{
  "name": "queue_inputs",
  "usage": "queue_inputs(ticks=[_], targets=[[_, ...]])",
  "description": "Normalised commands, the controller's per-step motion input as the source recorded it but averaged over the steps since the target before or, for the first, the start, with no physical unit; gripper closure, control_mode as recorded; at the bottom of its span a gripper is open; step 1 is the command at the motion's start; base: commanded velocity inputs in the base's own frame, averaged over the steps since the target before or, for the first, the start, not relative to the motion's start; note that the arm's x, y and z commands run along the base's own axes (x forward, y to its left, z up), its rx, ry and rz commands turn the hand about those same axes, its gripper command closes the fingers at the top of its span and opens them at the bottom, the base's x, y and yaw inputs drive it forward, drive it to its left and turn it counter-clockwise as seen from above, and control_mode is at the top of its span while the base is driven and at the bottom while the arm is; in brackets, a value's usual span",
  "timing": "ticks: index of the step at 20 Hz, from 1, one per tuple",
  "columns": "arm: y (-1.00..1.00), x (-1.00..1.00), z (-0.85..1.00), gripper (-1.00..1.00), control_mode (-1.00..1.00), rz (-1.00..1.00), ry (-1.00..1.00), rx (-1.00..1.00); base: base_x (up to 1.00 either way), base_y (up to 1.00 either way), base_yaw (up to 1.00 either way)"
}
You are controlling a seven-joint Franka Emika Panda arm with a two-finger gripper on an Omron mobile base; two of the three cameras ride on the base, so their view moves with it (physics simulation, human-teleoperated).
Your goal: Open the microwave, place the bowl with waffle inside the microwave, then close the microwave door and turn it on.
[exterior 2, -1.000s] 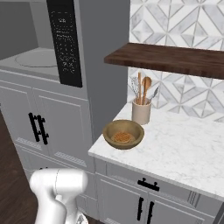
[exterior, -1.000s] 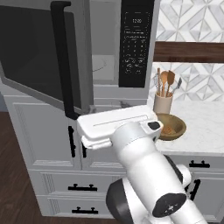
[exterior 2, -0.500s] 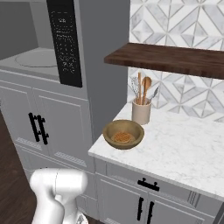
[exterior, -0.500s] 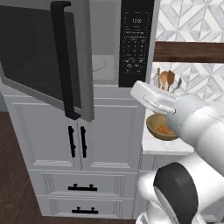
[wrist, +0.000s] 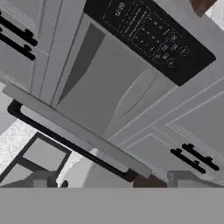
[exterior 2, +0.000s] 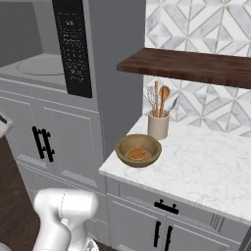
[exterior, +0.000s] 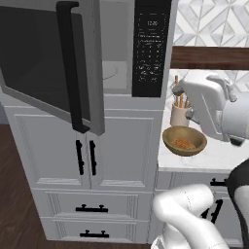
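Gripper (wrist: 109,183) wide open w/ nothing held, so my risk is swinging the arm over the bowl with waffle (exterior: 184,141), clipping the utensil crock (exterior: 179,113) or open microwave door (exterior: 53,73).

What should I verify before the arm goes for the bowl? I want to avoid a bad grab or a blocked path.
1. The microwave door swung open: ok.
2. The microwave cavity free, turntable bare: ok as far as the right base view shows.
3. The bowl with waffle upright on the counter near its front left corner, waffle inside: ok.
4. Room around the bowl: the utensil crock stands just behind it, apart; ok, but keep the approach from the front.
5. Gripper empty and open: ok; the hand view shows nothing between the fingertips.
6. Gripper lined up over the bowl: not ok; the hand view faces the microwave.
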Motion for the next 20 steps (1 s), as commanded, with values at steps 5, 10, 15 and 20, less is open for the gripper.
queue_inputs(ticks=[5, 10, 15, 20], targets=[[-0.14, 0.18, -0.32, -1.0, -1.0, 0.32, 0.07, 0.38, 0.0, 0.0, 0.0], [0.08, 0.49, -0.48, -1.0, -1.0, 0.21, 0.02, 0.27, 0.0, 0.0, 0.0], [0.45, 0.43, -0.12, -1.0, -1.0, 0.13, 0.05, 0.1, 0.0, 0.0, 0.0], [0.72, 0.19, -0.01, -1.0, -1.0, 0.08, 0.12, -0.03, 0.0, 0.0, 0.0]])
